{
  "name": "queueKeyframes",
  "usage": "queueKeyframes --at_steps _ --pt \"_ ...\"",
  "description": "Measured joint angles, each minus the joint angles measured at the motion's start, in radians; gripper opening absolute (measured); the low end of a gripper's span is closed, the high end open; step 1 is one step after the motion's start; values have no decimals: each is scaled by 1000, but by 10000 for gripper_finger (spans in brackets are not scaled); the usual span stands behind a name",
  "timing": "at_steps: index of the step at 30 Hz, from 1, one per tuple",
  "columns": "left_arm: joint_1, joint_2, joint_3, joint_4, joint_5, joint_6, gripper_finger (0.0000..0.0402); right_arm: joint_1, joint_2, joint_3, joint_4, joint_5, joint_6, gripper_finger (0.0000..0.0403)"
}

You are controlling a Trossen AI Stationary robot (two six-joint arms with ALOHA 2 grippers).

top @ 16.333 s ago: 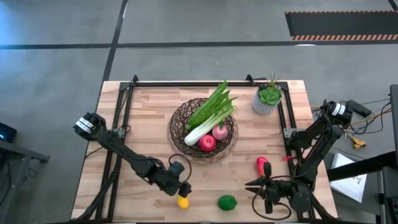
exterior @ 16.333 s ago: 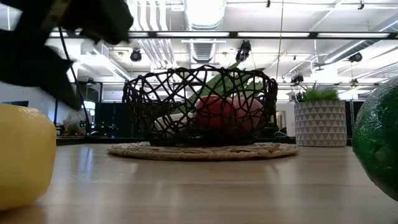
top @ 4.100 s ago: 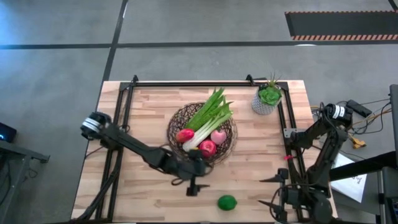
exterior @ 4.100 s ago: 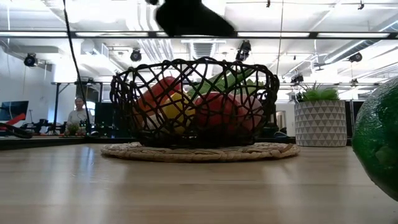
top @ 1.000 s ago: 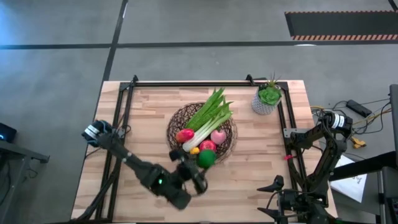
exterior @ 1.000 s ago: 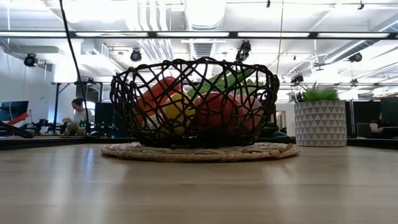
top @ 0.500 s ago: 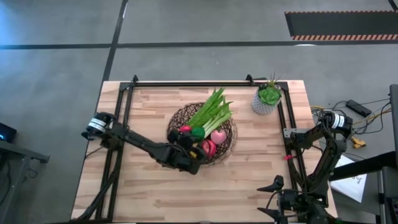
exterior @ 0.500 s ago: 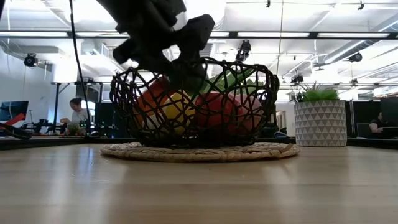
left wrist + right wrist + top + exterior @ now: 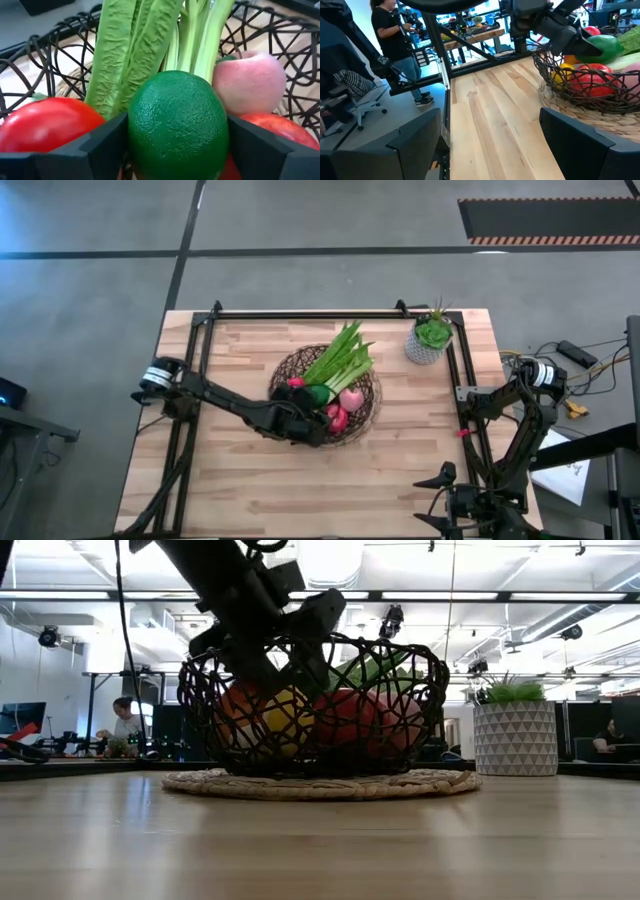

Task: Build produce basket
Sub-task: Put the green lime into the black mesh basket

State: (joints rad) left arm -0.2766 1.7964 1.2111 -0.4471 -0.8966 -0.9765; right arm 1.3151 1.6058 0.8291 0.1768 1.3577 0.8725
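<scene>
The basket (image 9: 283, 370) stands mid-table on its pale woven base. Inside it lie the celery stalk (image 9: 340, 360), the long green vegetable (image 9: 130, 45), a red-orange fruit (image 9: 45, 125), a pink fruit (image 9: 250, 82), a red fruit (image 9: 335, 418) and the yellow lemon (image 9: 275, 720). My left gripper (image 9: 312, 402) reaches over the basket's near-left rim and is shut on the green lime (image 9: 177, 125). Over the table's near right part, my right gripper (image 9: 432, 498) waits open with nothing between its fingers. My left gripper pinches the lime by two opposite sides (image 9: 136, 127) between its two fingers. The fingers (image 9: 572, 42) come slanting down from the table's near-left side. The lime (image 9: 602, 44) sits about level with the basket's rim, above the red fruits; I cannot tell whether it rests on them.
A small grey pot with a green plant (image 9: 432, 338) stands at the table's far right. A black frame rail (image 9: 300, 313) runs along the far edge and down both sides. Bare wood (image 9: 330, 490) stretches between the basket and the near edge.
My left gripper has carried the lime from the bare wood near the table's near edge toward the far edge, over the basket's rim. It has then sunk a little among the produce. The right arm has moved a little and opened its gripper.
</scene>
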Motion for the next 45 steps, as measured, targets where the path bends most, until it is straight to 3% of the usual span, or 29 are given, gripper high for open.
queueKeyframes --at_steps 7,13,22,32,45 --pt "57 1 -4 -20 162 36 356 0 0 0 -1 -4 0 329" --pt "66 -69 6 -20 219 76 370 0 0 0 -5 -5 2 329" --pt "33 -142 6 -17 109 104 368 0 0 -1 -8 -5 3 329" --pt "27 -129 -25 -10 138 166 343 0 0 -1 -11 -5 7 329" --pt "28 -134 -42 -73 -150 281 301 0 0 -1 -12 -5 8 329"
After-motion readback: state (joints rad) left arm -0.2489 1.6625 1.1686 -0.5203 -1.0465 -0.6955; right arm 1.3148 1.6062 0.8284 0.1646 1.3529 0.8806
